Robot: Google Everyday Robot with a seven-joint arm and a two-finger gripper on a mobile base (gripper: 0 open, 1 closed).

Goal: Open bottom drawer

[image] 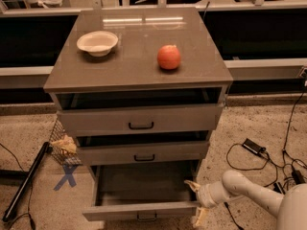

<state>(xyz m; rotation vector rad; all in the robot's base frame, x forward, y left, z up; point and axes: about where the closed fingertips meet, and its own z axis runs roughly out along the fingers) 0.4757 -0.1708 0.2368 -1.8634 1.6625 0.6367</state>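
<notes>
Bottom drawer (144,186): lowest of the three in the cabinet (139,73), pulled well out from the cabinet's front toward the camera.
Camera view: looks down on the cabinet from its front.
Drawer and gripper: the gripper (195,202) sits at the drawer's right front corner, just off the cabinet's lower right side.
Gripper state: fingers spread apart, one pale fingertip (192,185) over the corner behind the drawer front, the other lower down in front of it; contact with the drawer cannot be told.
Arm (249,190): pale and rounded, reaching in from the lower right of the cabinet.
Drawer look: grey-brown, with a shallow front and a plain grey inside that shows nothing lying in it.
Handle (147,218): small dark bar at the centre of the front, just above the frame's bottom edge.
Middle drawer (144,152): slightly out from the cabinet, directly above the bottom one.
Top drawer (141,119): slightly out too, with the tallest front.
Cabinet top: a pale bowl (97,42) at the left rear and a round orange-red fruit (169,57) right of centre, well apart.
Floor left of the cabinet: a blue tape cross (68,175).
Floor right of the cabinet: dark cables (254,150).
</notes>
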